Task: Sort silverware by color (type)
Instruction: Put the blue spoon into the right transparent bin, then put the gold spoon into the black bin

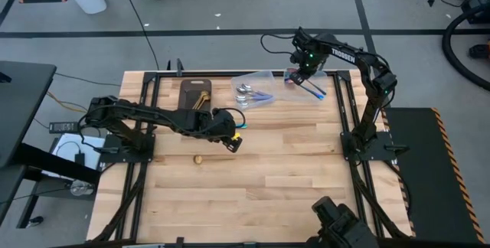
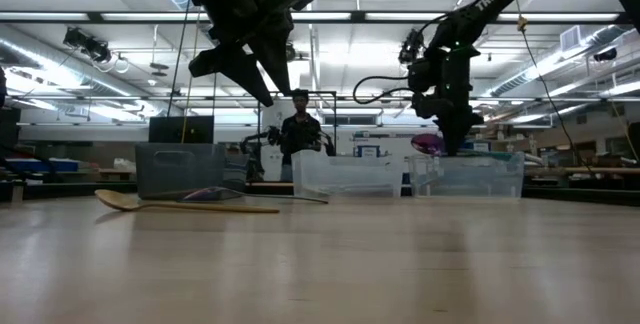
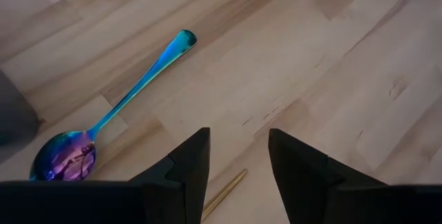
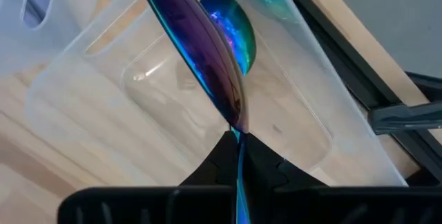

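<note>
Silverware item in hand: 1 rainbow spoon (image 4: pixel 207 51), clamped by its handle in the right claw (image 4: pixel 238 144) at the far right of the bench (image 1: pixel 260 187). The spoon's long axis runs roughly level across the claw tips, bowl end out to the left and above the clear container (image 4: pixel 90 92) below it. A second rainbow spoon bowl (image 4: pixel 231 20) already lies in that container. The relation that governs the next move is claw over container: the bowl sits above the container floor, so a release here should, by judgement, drop the spoon inside.

Left claw (image 3: pixel 238 158): fingers partly open, holding nothing, hovering over the bench near its middle. A loose rainbow spoon (image 3: pixel 114 110) lies flat just ahead of it and off to 1 side, not between the fingers. Its long axis runs diagonally across the claw's line, bowl nearer the claw, handle tip pointing away. A gold spoon handle (image 3: pixel 224 195) lies partly under the left claw. The left arm is clearly the nearer one to both loose pieces.

A dark tray (image 1: pixel 195 95) at the far edge holds gold pieces.
</note>
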{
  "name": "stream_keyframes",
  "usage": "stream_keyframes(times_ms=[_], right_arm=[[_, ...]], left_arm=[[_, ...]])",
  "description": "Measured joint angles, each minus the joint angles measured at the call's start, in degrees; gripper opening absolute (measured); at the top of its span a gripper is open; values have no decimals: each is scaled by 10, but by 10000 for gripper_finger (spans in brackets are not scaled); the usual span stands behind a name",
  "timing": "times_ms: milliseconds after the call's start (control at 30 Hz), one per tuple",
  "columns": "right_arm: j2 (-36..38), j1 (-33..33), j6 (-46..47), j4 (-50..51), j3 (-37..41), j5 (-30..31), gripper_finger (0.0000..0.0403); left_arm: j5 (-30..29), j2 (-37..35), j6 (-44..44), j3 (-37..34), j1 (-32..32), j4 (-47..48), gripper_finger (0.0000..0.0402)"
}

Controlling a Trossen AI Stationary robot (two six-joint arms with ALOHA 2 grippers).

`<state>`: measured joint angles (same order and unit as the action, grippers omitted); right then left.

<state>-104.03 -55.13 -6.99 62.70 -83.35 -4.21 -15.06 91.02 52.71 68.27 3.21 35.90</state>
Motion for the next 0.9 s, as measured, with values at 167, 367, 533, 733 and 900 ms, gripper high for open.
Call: stream_keyframes(times_ms=[167,367,533,733,900], right_arm=[[0,-1,6,0,0,1,12],[0,-1,-16,-15,0,28,26],[0,-1,-20,-19,0,31,58],[0,0,-22,-20,0,28,104],[0,4,-22,-17,0,27,123]], left_arm=[[0,0,0,0,0,0,157],[19,0,5,0,0,0,157],[35,0,6,0,0,0,157],[36,0,6,0,0,3,157],[53,0,-6,0,0,20,157]])
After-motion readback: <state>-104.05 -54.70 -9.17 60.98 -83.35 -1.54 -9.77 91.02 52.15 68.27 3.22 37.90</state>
